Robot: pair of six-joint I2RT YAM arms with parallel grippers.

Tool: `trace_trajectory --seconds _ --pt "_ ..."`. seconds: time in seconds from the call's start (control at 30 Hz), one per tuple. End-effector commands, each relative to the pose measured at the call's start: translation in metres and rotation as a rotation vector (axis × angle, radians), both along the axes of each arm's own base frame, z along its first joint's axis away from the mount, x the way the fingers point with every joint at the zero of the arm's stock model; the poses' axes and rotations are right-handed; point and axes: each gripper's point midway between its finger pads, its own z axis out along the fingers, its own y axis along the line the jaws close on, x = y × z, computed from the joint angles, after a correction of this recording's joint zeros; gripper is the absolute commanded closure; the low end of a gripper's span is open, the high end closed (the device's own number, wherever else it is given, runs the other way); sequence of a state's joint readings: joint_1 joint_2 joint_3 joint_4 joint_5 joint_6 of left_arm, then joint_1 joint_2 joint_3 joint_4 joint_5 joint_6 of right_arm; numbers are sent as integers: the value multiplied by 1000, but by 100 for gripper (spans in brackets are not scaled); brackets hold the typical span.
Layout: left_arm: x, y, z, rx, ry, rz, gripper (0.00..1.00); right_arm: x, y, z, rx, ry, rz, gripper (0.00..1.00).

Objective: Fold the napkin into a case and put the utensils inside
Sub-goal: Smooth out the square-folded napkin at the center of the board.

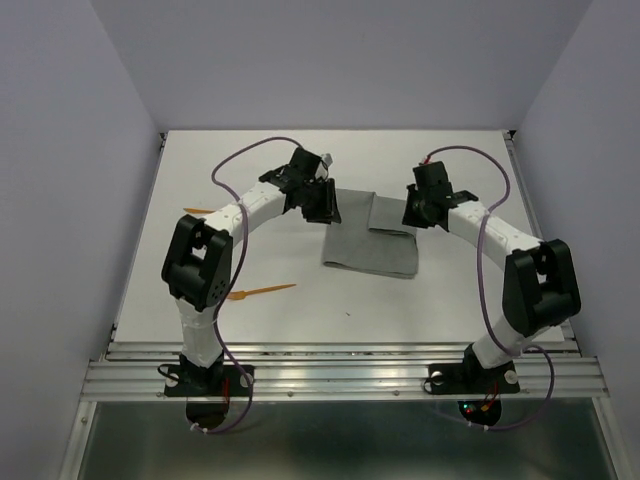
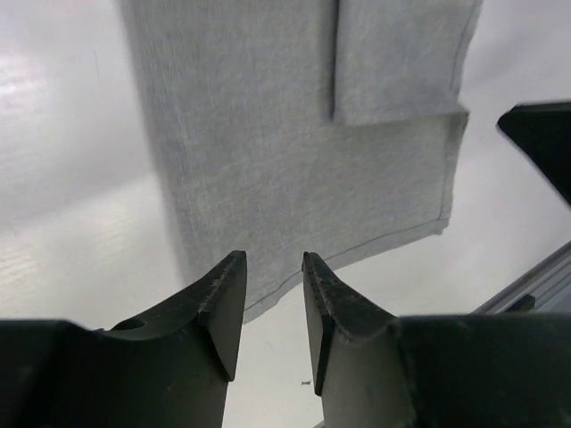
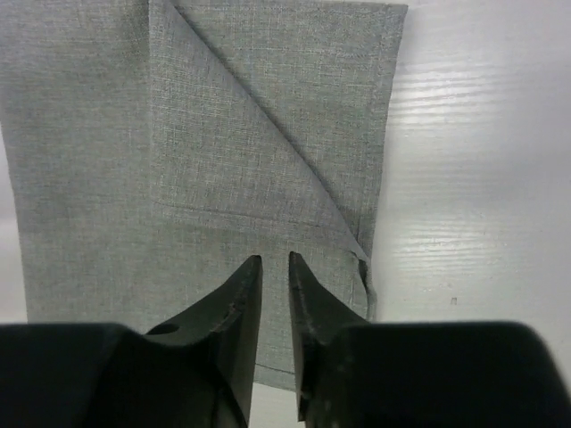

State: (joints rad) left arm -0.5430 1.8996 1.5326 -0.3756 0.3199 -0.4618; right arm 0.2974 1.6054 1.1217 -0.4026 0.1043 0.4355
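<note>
1. White table (image 1: pixel 470 300), pale walls (image 1: pixel 60 150).
2. Napkin (image 1: pixel 370 250): part-folded, centre, towards far edge (diagonal flap clear only at right wrist).
3. Utensils (image 1: pixel 262 291): left side; overhead only.
4. Left gripper (image 2: pixel 272 267), right gripper (image 3: pixel 275 260): parted, empty.

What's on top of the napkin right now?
Only the napkin's own folded flap, at the right. Two utensils lie on the table, off it. Anything beneath the napkin is hidden.

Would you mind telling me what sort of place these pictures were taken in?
Probably a robotics lab test cell: a white table enclosed by plain pale walls, two robot arms bolted to an aluminium rail at its near edge, and a grey napkin and orange utensils laid out.
</note>
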Motion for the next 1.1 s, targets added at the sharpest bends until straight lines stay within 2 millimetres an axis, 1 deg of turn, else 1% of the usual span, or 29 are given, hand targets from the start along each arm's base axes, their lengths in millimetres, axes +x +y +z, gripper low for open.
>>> trace_trajectory --seconds 0.0,0.03,0.1,0.13,0.17,0.2,0.23,0.3,0.33,0.37,0.4,0.43,0.47,0.5,0.57,0.6,0.7,0.73,0.83,0.97,1.0,1.07 --pt "-28 -18 -6 -70 19 -80 62 13 27 9 -107 -31 115 72" --pt "-35 -15 -19 -63 47 -79 64 12 31 8 -141 -23 135 70" --pt "-38 -18 -24 -90 54 -81 67 15 45 11 -181 -31 182 70" --pt "-41 -19 -28 -104 69 -88 72 18 47 5 -185 -18 186 69" --pt "-44 -18 -37 -105 83 -86 76 21 57 10 -171 -29 207 69" --pt "-45 -19 -44 -106 99 -84 80 21 64 8 -165 -25 218 70" --pt "-47 -19 -50 -110 110 -89 85 26 69 6 -153 -21 223 70" --pt "-49 -17 -61 -99 133 -79 90 23 87 4 -125 -9 256 70" --pt "-52 -15 -66 -91 143 -78 96 23 91 3 -110 -2 262 70" --pt "-54 -14 -69 -85 151 -78 98 22 103 0 -85 10 285 70" --pt "-56 -12 -70 -80 150 -78 98 22 106 -1 -72 16 289 69" --pt "-59 -8 -76 -67 162 -73 100 20 115 -3 -54 20 306 70" --pt "-61 -6 -77 -63 165 -76 100 20 119 -6 -36 28 316 70" --pt "-64 -5 -81 -55 171 -78 100 18 126 -14 -5 53 330 70" --pt "-68 0 -87 -35 184 -77 100 15 134 -23 8 73 339 72" --pt "-70 2 -90 -25 189 -76 100 15 134 -32 3 94 336 72" --pt "-72 10 -98 0 198 -68 100 15 133 -48 -4 126 323 73" --pt "-73 12 -100 6 203 -66 100 14 133 -51 -7 133 321 74" --pt "-74 16 -105 29 204 -67 100 18 122 -58 -56 132 271 74" --pt "-76 21 -111 47 215 -69 100 28 101 -57 -162 105 194 74" --pt "-77 21 -112 48 217 -71 100 30 99 -56 -175 100 185 75" --pt "-79 23 -114 54 224 -73 100 34 87 -56 -209 99 148 75"
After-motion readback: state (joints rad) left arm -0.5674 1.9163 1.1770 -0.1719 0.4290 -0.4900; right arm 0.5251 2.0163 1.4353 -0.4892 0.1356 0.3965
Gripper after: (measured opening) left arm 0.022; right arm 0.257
